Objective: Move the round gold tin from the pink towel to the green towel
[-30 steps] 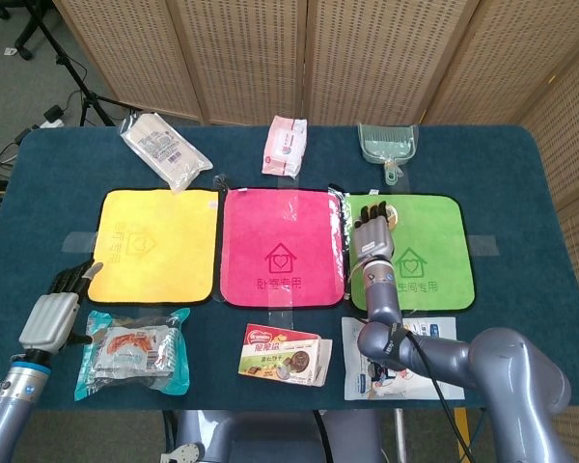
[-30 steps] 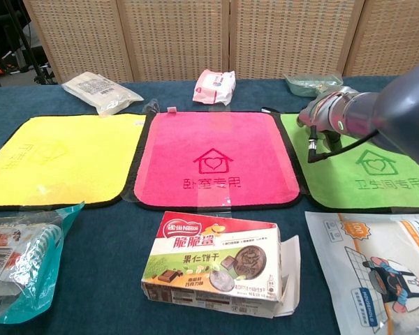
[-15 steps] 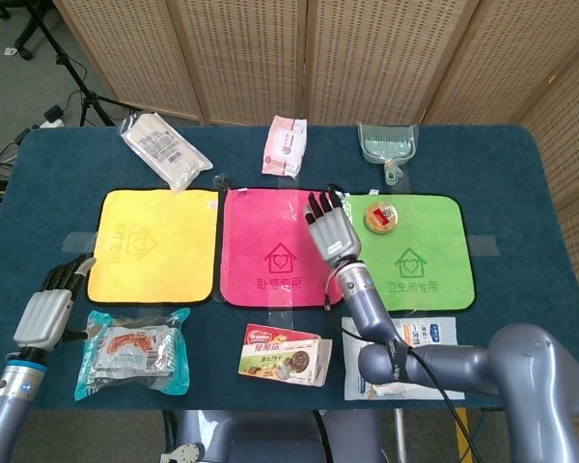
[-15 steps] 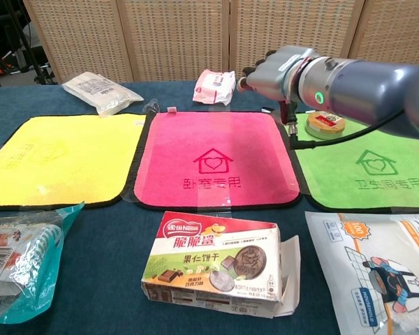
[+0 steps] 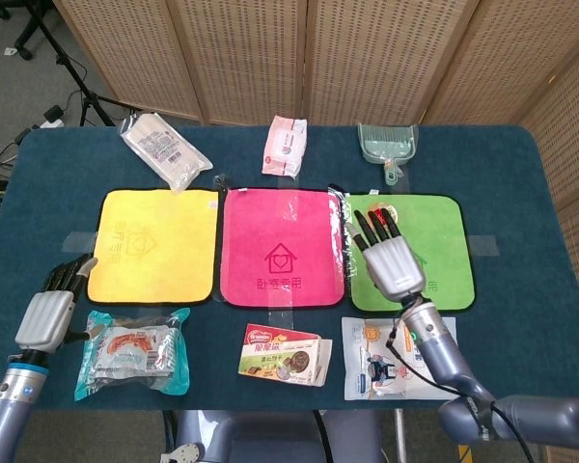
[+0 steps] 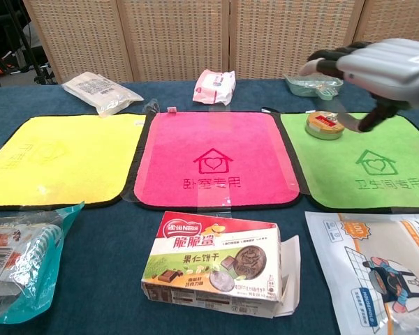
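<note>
The round gold tin point(image 6: 324, 125) sits flat on the green towel point(image 6: 366, 174), near its far left corner. In the head view the tin point(image 5: 381, 205) is mostly hidden behind my right fingertips. My right hand point(image 5: 392, 255) hovers above the green towel point(image 5: 444, 231), fingers apart and holding nothing; the chest view shows this hand point(image 6: 380, 61) raised to the right of the tin, apart from it. The pink towel point(image 5: 282, 246) lies bare. My left hand point(image 5: 54, 307) rests at the table's front left, fingers loosely spread, empty.
A yellow towel point(image 5: 154, 241) lies left of the pink one. Along the front are a teal snack bag point(image 5: 133, 353), a biscuit box point(image 6: 213, 255) and a white pouch point(image 6: 377, 269). At the back lie a clear packet point(image 5: 164, 147), a pink pack point(image 5: 285, 145) and a green dustpan point(image 5: 387, 143).
My right hand let go of the tin on the green towel, swung left over the pink towel's edge, then came back right and rose. The tin stays put. The left hand barely moved.
</note>
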Controlling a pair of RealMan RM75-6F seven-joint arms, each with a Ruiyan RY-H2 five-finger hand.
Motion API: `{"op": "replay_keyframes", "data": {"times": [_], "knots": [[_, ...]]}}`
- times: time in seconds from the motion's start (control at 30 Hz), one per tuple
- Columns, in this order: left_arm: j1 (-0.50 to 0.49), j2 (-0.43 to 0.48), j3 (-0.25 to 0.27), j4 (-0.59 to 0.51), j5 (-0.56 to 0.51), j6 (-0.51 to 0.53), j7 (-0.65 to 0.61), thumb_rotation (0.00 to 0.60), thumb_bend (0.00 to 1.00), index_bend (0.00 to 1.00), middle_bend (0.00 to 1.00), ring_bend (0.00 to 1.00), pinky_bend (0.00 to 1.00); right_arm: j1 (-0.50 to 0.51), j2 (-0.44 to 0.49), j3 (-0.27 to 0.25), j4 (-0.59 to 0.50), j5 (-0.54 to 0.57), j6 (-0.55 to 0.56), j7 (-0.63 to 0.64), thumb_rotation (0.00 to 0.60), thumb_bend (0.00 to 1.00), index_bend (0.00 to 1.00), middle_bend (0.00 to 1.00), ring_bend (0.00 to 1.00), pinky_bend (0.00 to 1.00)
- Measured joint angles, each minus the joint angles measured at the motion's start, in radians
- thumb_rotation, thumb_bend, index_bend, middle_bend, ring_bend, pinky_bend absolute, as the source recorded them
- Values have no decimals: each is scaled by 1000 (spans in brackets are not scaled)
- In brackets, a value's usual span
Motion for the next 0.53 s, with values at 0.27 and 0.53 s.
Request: {"op": "replay_keyframes", "data": {"times": [0.27,0.53], "knots": [[30,-19,19,-11,45,74,56,600,155,35,0,0,0,-278,50,-149,96,-242,254,326,600,506,84,0,0,0],[54,-26,27,-12,65,113,85,600,155,35,0,0,0,-469,66,-216,238,-372,408,508,600,503,84,0,0,0]]}}
